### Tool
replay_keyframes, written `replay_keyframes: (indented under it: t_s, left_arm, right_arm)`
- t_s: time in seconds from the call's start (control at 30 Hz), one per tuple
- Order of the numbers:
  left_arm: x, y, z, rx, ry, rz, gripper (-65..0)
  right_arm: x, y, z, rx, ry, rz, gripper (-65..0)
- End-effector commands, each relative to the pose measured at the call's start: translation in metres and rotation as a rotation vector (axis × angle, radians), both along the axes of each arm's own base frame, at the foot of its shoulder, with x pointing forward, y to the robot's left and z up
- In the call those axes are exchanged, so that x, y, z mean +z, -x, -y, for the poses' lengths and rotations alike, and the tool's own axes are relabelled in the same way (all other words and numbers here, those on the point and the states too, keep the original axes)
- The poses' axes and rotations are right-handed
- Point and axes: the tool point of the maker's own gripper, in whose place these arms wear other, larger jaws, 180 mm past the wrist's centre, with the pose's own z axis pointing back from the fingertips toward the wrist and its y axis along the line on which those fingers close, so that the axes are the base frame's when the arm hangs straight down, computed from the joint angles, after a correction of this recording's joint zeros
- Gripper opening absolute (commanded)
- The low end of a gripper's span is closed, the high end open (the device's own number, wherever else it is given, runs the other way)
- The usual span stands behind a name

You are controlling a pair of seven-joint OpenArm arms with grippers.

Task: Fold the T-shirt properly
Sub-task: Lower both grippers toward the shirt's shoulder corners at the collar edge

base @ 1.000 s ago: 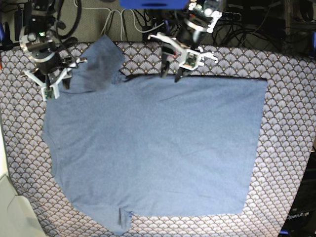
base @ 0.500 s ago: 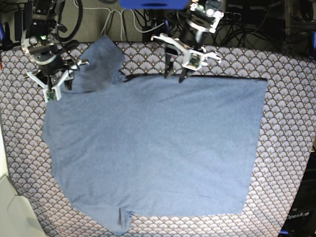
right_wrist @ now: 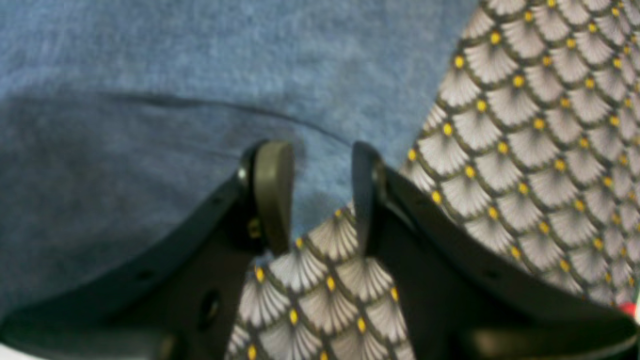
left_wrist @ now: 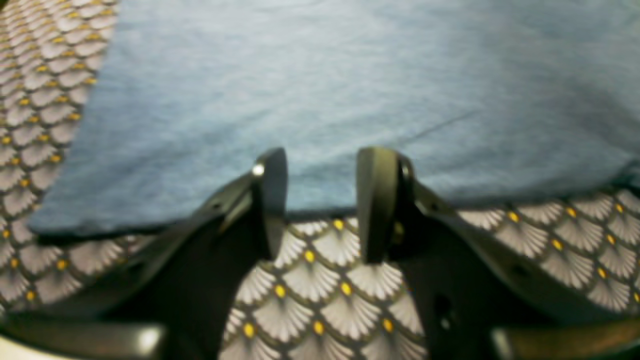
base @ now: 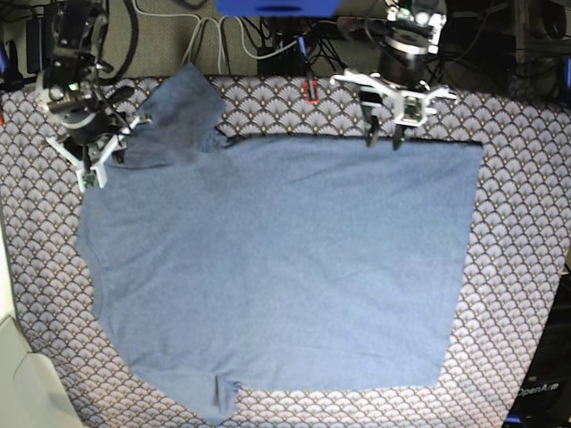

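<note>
The large heathered slate-blue cotton T-shirt point(base: 277, 267) lies spread flat, plain side up, across the table covered by a grey scallop-patterned tablecloth with yellow dots point(base: 522, 160); one short sleeve point(base: 178, 111) points to the far left corner of the base view and the far side edge runs straight along the top. No fold is made yet, so by my judgement the step in hand is getting both arms to their grasp points for the first fold. The left gripper point(base: 384, 141) hangs over that far edge, toward the hem corner; in its wrist view its dark fingers point(left_wrist: 272, 200) are parted with nothing between them, the cloth edge just ahead of the tips. The right gripper point(base: 100, 168) sits at the sleeve's lower edge, near the shoulder; its fingers point(right_wrist: 272, 195) stand apart and empty too, straddling the boundary of fabric and tablecloth. The next move probably calls for each arm to drop onto the edge, pinch the fabric layers together, then lift and carry the far side toward the near side evenly.
</note>
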Motion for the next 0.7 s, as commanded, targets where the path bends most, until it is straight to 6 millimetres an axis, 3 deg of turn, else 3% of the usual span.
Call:
replay_keyframes:
  t_s: [0.0, 0.13, 0.3, 0.43, 0.67]
  left_arm:
    - [0.010, 0.000, -0.004, 0.005, -0.005, 0.037, -41.2]
    - [0.007, 0.005, -0.019, 0.037, -0.030, 0.021, -41.2]
    - [0.005, 0.009, -0.033, 0.066, -0.052, 0.011, -41.2]
    - [0.003, 0.012, -0.039, 0.078, -0.062, 0.003, -41.2]
    - [0.002, 0.013, -0.060, 0.120, -0.097, -0.002, -41.2]
  right_arm:
    - [0.012, -0.011, 0.004, 0.006, 0.008, 0.051, -43.6]
    - [0.015, -0.021, 0.007, 0.000, 0.010, 0.064, -43.6]
    - [0.018, -0.021, 0.022, -0.042, 0.019, 0.072, -43.5]
    - [0.018, -0.020, 0.022, -0.043, 0.020, 0.069, -43.1]
    - [0.015, -0.017, 0.022, -0.044, 0.019, 0.062, -30.0]
